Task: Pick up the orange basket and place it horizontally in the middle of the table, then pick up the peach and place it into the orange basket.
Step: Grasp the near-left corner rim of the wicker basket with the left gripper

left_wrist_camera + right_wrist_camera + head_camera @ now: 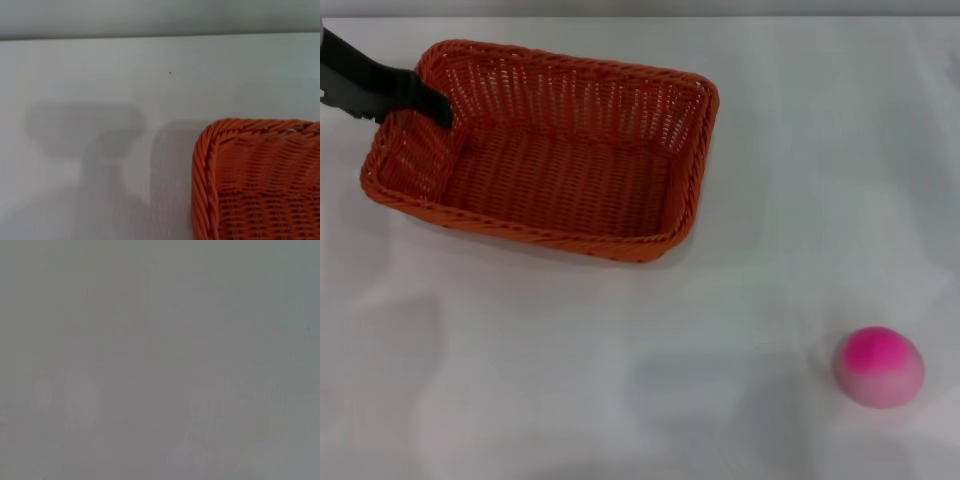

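Left gripper [438, 108] at orange basket [560, 170] rim; peach [879, 366] apart

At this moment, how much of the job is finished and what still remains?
Nothing looks finished yet. In hand: the left gripper is at the far-left corner of the orange basket, which sits left of centre on the table and somewhat skewed. Left: setting the basket in the middle, then the peach, which lies alone at the near right. The right gripper is out of sight.
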Robot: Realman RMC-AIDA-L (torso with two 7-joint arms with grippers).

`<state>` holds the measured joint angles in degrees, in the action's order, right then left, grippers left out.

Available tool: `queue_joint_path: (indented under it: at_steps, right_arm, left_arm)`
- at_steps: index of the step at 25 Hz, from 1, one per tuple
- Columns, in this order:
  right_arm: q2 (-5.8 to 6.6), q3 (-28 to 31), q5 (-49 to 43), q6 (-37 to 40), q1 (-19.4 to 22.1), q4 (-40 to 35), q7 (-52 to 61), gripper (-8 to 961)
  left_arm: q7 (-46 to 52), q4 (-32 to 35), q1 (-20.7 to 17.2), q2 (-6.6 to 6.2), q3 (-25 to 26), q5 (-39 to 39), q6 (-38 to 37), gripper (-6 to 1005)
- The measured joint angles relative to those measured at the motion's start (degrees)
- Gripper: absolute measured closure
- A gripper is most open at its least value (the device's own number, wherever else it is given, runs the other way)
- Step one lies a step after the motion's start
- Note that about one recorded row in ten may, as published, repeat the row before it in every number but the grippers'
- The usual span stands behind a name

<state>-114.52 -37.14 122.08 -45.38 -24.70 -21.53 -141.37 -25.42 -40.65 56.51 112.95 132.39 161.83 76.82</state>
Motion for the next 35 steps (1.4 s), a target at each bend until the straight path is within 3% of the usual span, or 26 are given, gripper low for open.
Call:
queue_joint_path:
  at_steps: [20,35]
  right_arm:
    - [-0.18,-0.7,0.0,-0.1,0.7,-0.1,0.2,96]
    - [-0.17,-0.7,0.0,-0.1,0.4,-0.3,0.2,95]
  left_arm:
    - [-0.4,3.3,-0.8,-0.46,0.0,0.0,-5.3,224]
    - [-1.1,6.7,-0.7,0.01,0.0,-0.2,-8.3,226]
